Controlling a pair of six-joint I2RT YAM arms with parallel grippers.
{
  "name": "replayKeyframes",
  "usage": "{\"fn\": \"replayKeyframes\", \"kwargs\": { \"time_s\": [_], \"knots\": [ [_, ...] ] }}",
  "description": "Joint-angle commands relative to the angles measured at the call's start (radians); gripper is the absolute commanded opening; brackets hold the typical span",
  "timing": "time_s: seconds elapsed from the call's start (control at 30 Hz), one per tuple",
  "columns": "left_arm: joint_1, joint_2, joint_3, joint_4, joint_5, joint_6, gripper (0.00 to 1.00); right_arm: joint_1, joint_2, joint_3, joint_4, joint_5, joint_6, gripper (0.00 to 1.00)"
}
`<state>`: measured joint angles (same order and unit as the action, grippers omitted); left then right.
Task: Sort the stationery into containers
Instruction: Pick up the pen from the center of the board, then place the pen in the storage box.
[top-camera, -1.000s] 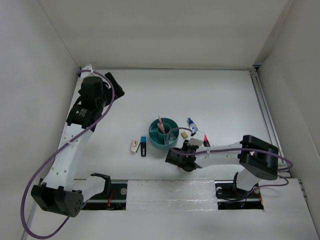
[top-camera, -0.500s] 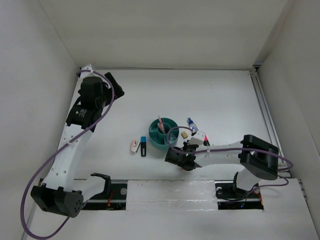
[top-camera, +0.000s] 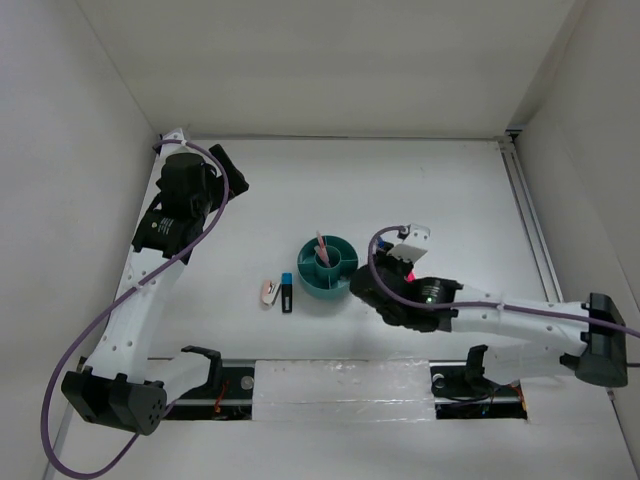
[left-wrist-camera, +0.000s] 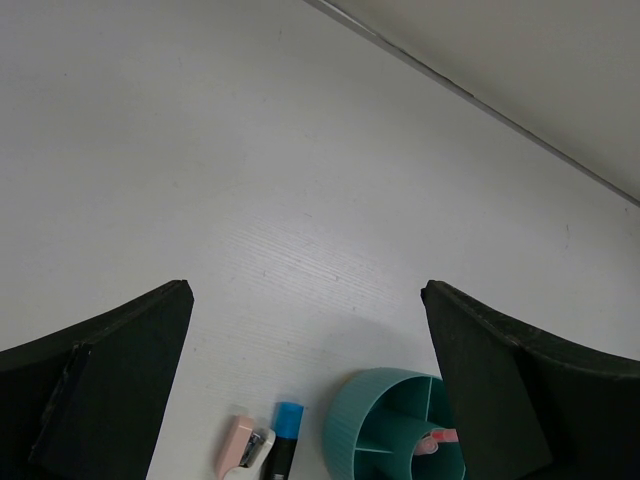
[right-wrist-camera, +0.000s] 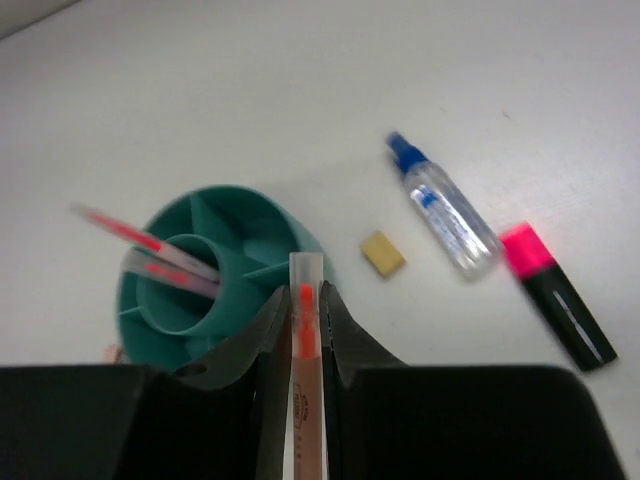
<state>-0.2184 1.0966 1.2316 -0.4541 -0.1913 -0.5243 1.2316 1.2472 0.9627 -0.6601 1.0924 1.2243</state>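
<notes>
The teal organizer (top-camera: 328, 267) stands mid-table, with two pinkish-orange pencils (right-wrist-camera: 150, 255) leaning in its central cup. My right gripper (right-wrist-camera: 304, 292) is shut on a third pencil (right-wrist-camera: 305, 340) and holds it above the table, just beside the organizer's (right-wrist-camera: 215, 265) right rim; in the top view the gripper (top-camera: 362, 283) is at that rim. The tan eraser (right-wrist-camera: 383, 252), clear blue-capped bottle (right-wrist-camera: 445, 208) and pink-capped marker (right-wrist-camera: 556, 295) lie to the right. The blue-capped marker (top-camera: 287, 292) and white-pink piece (top-camera: 268, 292) lie to the left. My left gripper (left-wrist-camera: 305, 290) is open and empty, high at the back left.
White walls close the table at the back and both sides. A metal rail (top-camera: 528, 230) runs along the right edge. My right arm (top-camera: 500, 318) stretches low across the front right. The left wrist view also shows the organizer (left-wrist-camera: 395, 425) and the blue-capped marker (left-wrist-camera: 285, 440).
My right gripper has risen from the table in front of the organizer, with the pencil in it, and moved up to the organizer's right rim. The right arm has stretched out. The left arm has not moved.
</notes>
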Motion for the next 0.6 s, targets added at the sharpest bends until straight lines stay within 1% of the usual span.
{"fn": "replayKeyframes", "kwargs": {
  "time_s": [0.0, 0.03, 0.07, 0.1, 0.13, 0.17, 0.2, 0.27, 0.3, 0.37, 0.4, 0.43, 0.47, 0.5, 0.57],
  "knots": [
    [0.004, -0.009, 0.029, 0.022, -0.005, 0.004, 1.00, -0.076, -0.116, -0.147, 0.667, -0.088, -0.693, 0.00],
    [0.004, -0.009, 0.029, 0.022, -0.005, 0.004, 1.00, -0.107, -0.193, -0.201, 0.991, -0.224, -0.953, 0.00],
    [0.004, -0.009, 0.029, 0.022, -0.005, 0.004, 1.00, -0.141, -0.225, -0.252, 1.108, -0.513, -1.035, 0.00],
    [0.004, -0.009, 0.029, 0.022, -0.005, 0.004, 1.00, -0.199, -0.251, -0.292, 1.196, -0.616, -1.081, 0.00],
    [0.004, -0.009, 0.029, 0.022, -0.005, 0.004, 1.00, -0.227, -0.271, -0.332, 1.259, -0.696, -1.111, 0.00],
    [0.004, -0.009, 0.029, 0.022, -0.005, 0.004, 1.00, -0.254, -0.282, -0.332, 1.318, -0.769, -1.150, 0.00],
    [0.004, -0.009, 0.029, 0.022, -0.005, 0.004, 1.00, -0.298, -0.273, -0.306, 1.318, -0.893, -1.166, 0.00],
    [0.004, -0.009, 0.029, 0.022, -0.005, 0.004, 1.00, -0.328, -0.249, -0.276, 1.318, -0.974, -1.201, 0.00],
    [0.004, -0.009, 0.029, 0.022, -0.005, 0.004, 1.00, -0.339, -0.233, -0.262, 1.318, -1.052, -1.210, 0.00],
    [0.004, -0.009, 0.029, 0.022, -0.005, 0.004, 1.00, -0.383, -0.201, -0.228, 1.329, -1.133, -1.211, 0.00],
    [0.004, -0.009, 0.029, 0.022, 0.004, 0.004, 1.00, -0.402, -0.160, -0.228, 1.371, -1.184, -1.198, 0.00],
    [0.004, -0.009, 0.029, 0.022, 0.004, 0.004, 1.00, -0.423, -0.135, -0.228, 1.414, -1.303, -1.198, 0.00],
    [0.004, -0.009, 0.029, 0.022, 0.004, 0.004, 1.00, -0.463, -0.111, -0.251, 1.480, -1.369, -1.188, 0.00],
    [0.004, -0.009, 0.029, 0.022, 0.004, 0.013, 1.00, -0.480, -0.056, -0.269, 1.640, -1.422, -1.157, 0.00],
    [0.004, -0.009, 0.029, 0.022, 0.004, 0.014, 1.00, -0.533, 0.001, -0.283, 1.773, -1.521, -1.099, 0.00]
  ]
}}
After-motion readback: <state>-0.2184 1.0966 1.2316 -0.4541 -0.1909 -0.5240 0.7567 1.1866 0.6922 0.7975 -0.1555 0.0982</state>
